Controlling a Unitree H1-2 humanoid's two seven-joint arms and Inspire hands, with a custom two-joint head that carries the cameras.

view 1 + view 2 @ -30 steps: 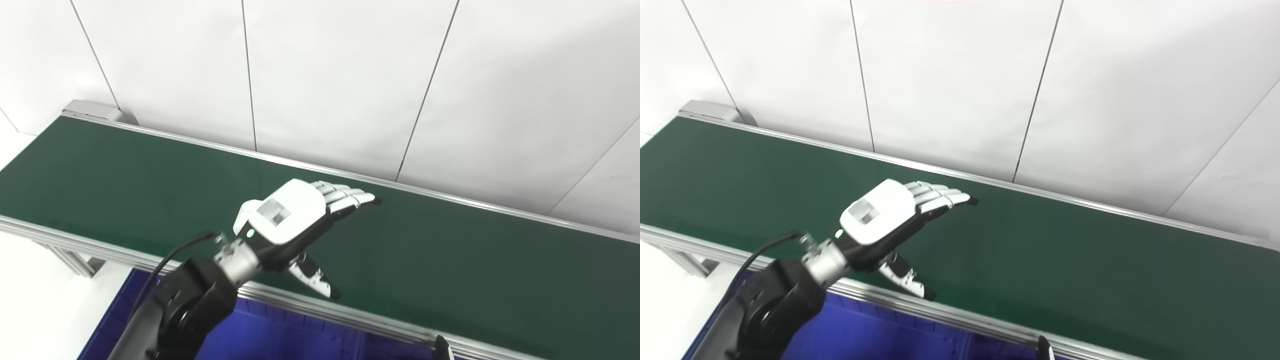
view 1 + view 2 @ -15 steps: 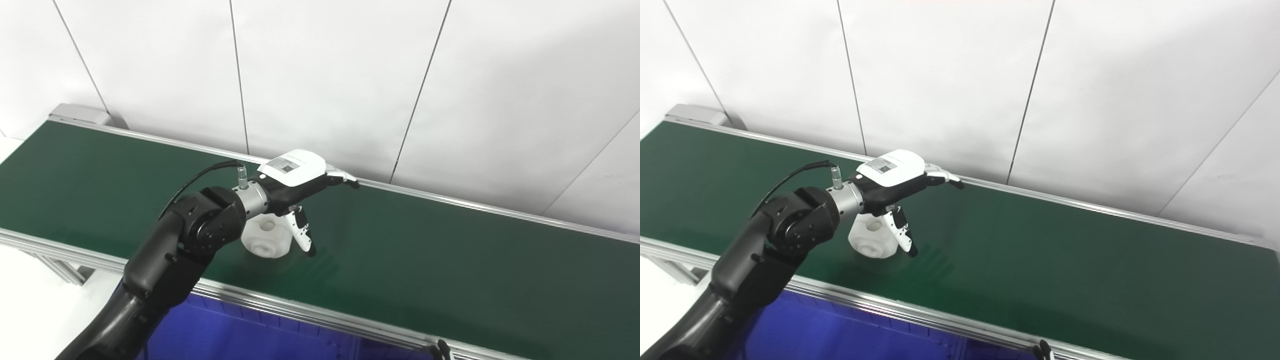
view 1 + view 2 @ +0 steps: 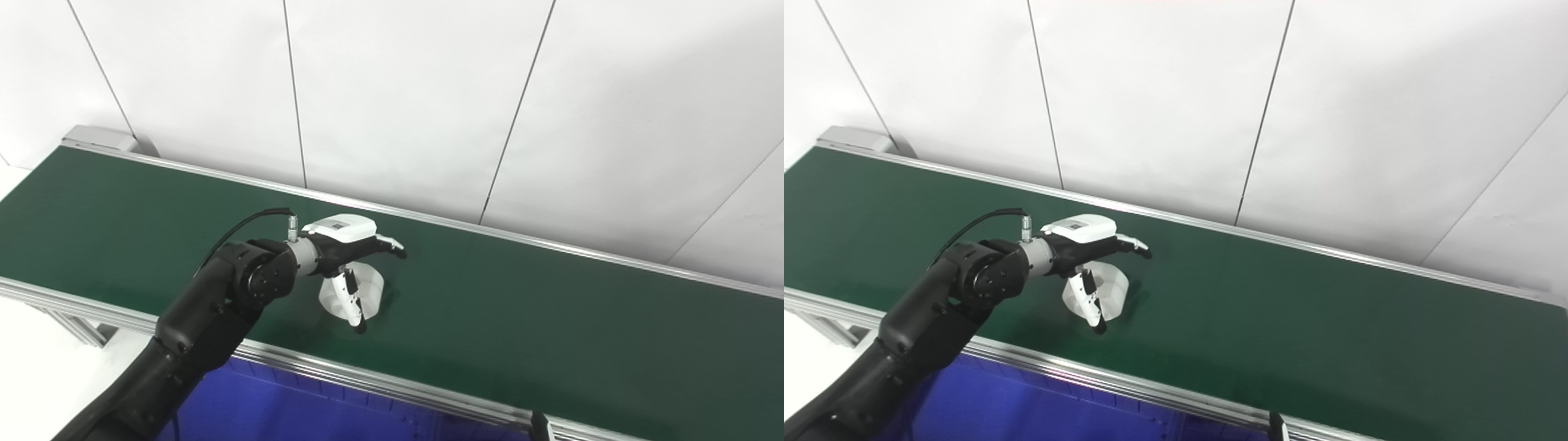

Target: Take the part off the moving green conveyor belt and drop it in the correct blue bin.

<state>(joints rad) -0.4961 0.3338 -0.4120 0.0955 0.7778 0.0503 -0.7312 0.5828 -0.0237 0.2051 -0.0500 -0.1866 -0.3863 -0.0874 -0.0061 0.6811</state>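
A white round part (image 3: 369,290) with a hollow middle lies on the green conveyor belt (image 3: 551,318), a little left of centre. My left hand (image 3: 346,242) hovers low over it, palm down and open. Its fingers (image 3: 392,247) reach out past the far side of the part. The thumb (image 3: 351,306) hangs down in front of the part's near side. The part sits between thumb and fingers (image 3: 1136,247), and I cannot tell whether they touch it. Only a fingertip of my right hand is in sight.
Blue bins (image 3: 294,410) sit below the belt's near aluminium rail (image 3: 398,389). A small dark tip (image 3: 538,425) pokes up at the bottom edge; it is a fingertip of my right hand. A white panelled wall (image 3: 429,92) rises right behind the belt.
The part came out from under my forearm and travelled right along the belt. My left hand swung from the near rail over the belt, then dropped low over the part.
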